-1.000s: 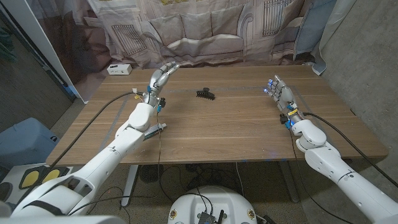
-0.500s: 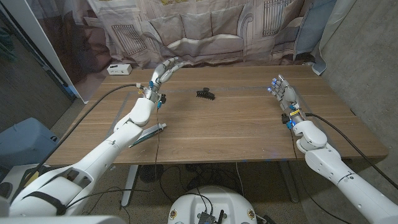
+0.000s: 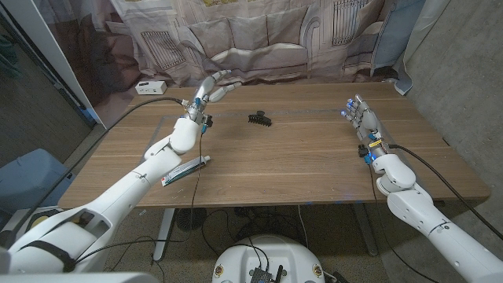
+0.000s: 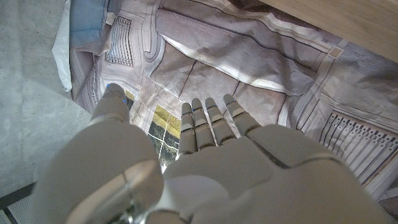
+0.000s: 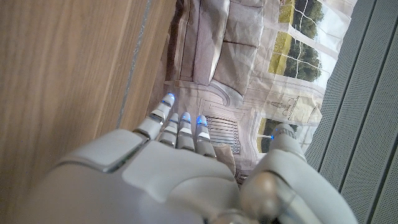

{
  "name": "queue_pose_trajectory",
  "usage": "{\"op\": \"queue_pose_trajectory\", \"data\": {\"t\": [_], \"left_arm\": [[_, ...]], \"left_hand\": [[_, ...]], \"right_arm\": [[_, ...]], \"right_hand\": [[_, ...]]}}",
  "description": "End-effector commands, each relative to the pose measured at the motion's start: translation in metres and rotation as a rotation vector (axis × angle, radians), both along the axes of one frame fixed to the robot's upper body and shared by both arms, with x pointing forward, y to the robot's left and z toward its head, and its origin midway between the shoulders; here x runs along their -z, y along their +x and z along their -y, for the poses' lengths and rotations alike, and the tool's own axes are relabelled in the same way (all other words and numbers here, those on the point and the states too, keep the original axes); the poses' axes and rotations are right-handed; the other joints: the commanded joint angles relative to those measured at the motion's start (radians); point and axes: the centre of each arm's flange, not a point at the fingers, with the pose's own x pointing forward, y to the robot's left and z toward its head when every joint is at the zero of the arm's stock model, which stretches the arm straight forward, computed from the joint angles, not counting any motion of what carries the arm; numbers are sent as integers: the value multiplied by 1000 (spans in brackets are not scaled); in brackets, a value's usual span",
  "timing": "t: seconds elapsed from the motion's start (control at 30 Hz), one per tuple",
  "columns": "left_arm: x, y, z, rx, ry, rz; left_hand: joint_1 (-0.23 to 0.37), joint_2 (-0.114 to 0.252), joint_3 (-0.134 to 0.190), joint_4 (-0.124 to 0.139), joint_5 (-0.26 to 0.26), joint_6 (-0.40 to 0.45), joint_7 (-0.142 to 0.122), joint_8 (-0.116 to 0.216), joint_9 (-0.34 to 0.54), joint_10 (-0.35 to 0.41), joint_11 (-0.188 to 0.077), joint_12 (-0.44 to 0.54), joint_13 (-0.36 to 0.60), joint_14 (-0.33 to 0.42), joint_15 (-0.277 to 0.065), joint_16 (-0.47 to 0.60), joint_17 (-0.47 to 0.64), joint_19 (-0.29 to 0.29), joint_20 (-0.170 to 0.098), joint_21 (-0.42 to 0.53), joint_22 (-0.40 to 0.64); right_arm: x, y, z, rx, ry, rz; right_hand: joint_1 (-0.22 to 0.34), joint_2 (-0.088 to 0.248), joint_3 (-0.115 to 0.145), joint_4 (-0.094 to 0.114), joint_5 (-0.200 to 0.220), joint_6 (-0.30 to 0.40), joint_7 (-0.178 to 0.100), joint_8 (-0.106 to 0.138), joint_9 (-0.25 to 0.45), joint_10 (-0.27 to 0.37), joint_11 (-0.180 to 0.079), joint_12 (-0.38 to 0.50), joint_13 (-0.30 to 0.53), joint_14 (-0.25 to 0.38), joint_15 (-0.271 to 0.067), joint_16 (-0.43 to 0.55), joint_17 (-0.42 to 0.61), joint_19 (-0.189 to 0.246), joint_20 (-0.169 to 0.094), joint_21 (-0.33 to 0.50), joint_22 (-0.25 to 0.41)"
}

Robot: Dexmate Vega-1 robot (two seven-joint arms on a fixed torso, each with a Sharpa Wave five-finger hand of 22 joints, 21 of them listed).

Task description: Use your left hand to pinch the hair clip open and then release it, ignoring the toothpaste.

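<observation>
Toothpaste (image 3: 186,170) almost fully visible beside left arm; hair clip (image 3: 258,119) a small dark blur

Looking down over a wooden table (image 3: 275,157). Reaching over the far left part of the table: left hand (image 3: 211,91), raised, fingers spread and extended toward the backdrop, holding nothing. Lying near the far middle of the table, off to the right of that hand and apart from it: black hair clip (image 3: 259,119). Lying near the front left edge, beside the left forearm: toothpaste (image 3: 185,170). Waiting at the right side of the table: right hand (image 3: 362,119), fingers straight and together, empty. Sitting at the far left corner: white box (image 3: 152,87). Hanging behind the table: printed backdrop (image 3: 259,35).
</observation>
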Motion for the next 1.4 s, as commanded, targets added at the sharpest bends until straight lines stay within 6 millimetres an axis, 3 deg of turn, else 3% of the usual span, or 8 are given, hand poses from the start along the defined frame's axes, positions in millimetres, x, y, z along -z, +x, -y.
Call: {"op": "queue_pose_trajectory", "data": {"t": [0.03,0.3,0.67,0.77,1.03,1.13,1.4], "left_arm": [[-14,-6,13,-67,95,24],[-33,-8,17,-166,226,19],[-49,-7,22,-244,318,-26],[-52,-5,25,-283,346,-22],[-64,-2,34,-342,433,-36],[-71,-1,39,-360,488,-56],[-83,3,50,-394,633,-119]], "left_hand": [[13,-4,10,1,6,5,-4,6,1,6,-8,1,2,2,-6,-3,1,0,-9,1,2],[23,-10,11,6,6,9,0,5,1,4,1,-2,2,-2,0,-6,1,-3,-12,-2,2],[49,-20,16,15,8,29,-23,5,2,27,-30,0,3,-35,-2,-16,1,-51,-12,-16,2],[59,-23,18,19,8,33,-28,2,2,36,-44,-1,3,-52,20,-19,0,-82,9,-23,2],[69,-32,17,23,11,31,-47,-5,2,39,-69,-7,3,-90,19,-22,1,-144,55,-28,2],[74,-35,18,23,13,29,-50,-7,3,38,-70,-10,4,-98,37,-20,1,-154,75,-26,2],[92,-37,23,21,18,15,-60,-12,3,33,-89,-15,5,-103,25,-16,1,-164,76,-21,1]], "right_arm": [[0,-3,4,10,20,16],[-1,-5,5,21,21,14],[2,-4,1,36,24,0],[0,-4,0,35,26,2],[2,-3,-2,35,31,-5],[4,-4,-2,38,32,-7],[9,-4,-1,41,47,-10]], "right_hand": [[6,6,7,-4,3,12,2,7,2,9,1,4,3,10,1,9,4,11,2,-1,2],[9,9,8,-5,2,17,2,9,2,8,2,4,3,10,1,9,4,12,3,-1,2],[13,11,10,-6,2,18,2,9,2,6,1,3,3,7,2,8,4,12,2,-1,2],[14,12,10,-6,2,19,3,9,2,6,1,2,3,7,1,8,3,12,3,-1,2],[16,13,11,-7,1,20,2,9,2,5,0,2,4,9,3,8,3,12,5,-1,2],[17,14,11,-7,1,20,2,9,2,6,0,3,4,9,3,8,3,12,6,-2,2],[19,14,11,-8,1,21,0,9,2,8,-1,3,4,10,3,9,3,12,7,-2,2]]}}
